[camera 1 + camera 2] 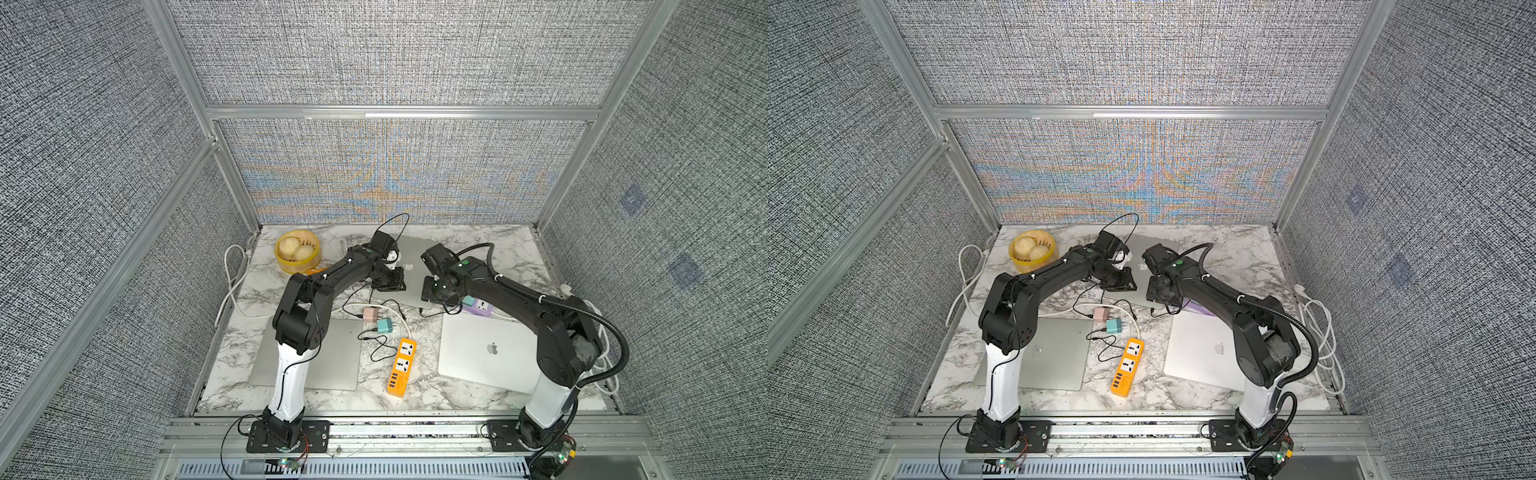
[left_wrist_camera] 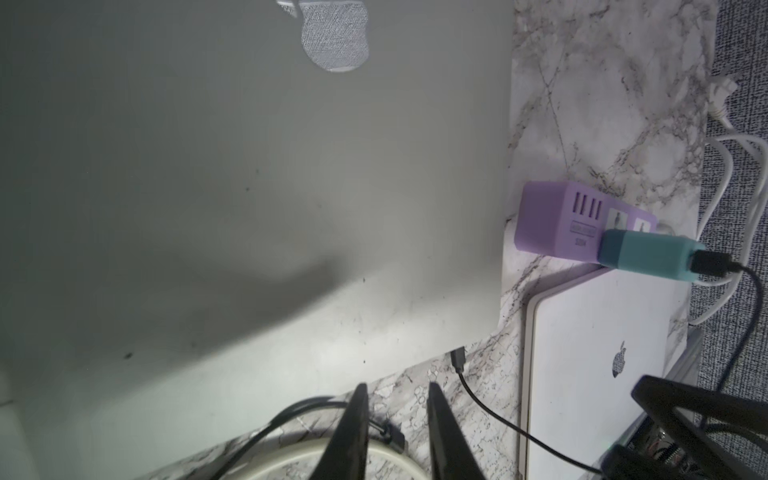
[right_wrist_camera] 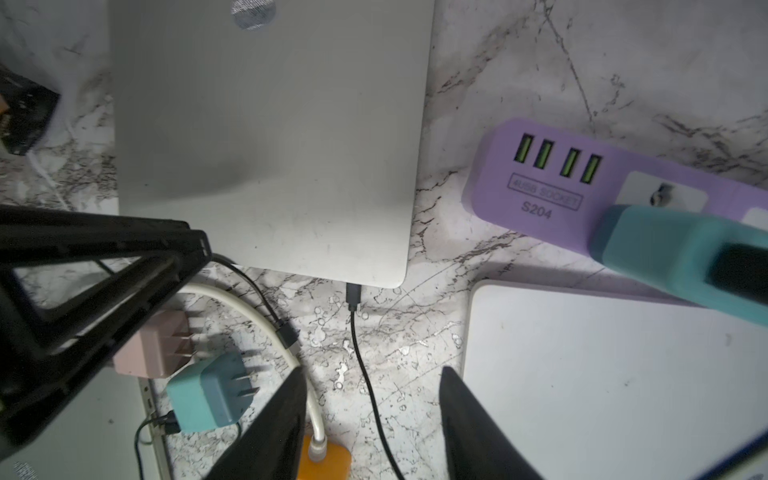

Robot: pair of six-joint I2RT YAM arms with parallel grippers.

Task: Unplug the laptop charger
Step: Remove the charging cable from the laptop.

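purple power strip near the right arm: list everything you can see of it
The purple power strip is a matte plastic bar lying flat on the marble table, between the grey laptop's corner and the white laptop. One end carries four USB ports lit green, printed "4USB SOCKET S204", then white socket faces. A teal charger stands plugged into it, with a black cable connector in its outer end. Whether the strip touches the white laptop cannot be told.

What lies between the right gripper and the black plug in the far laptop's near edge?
Nothing visible. Between the right gripper and the plug lie only bare marble tabletop and the plug's own black cable.
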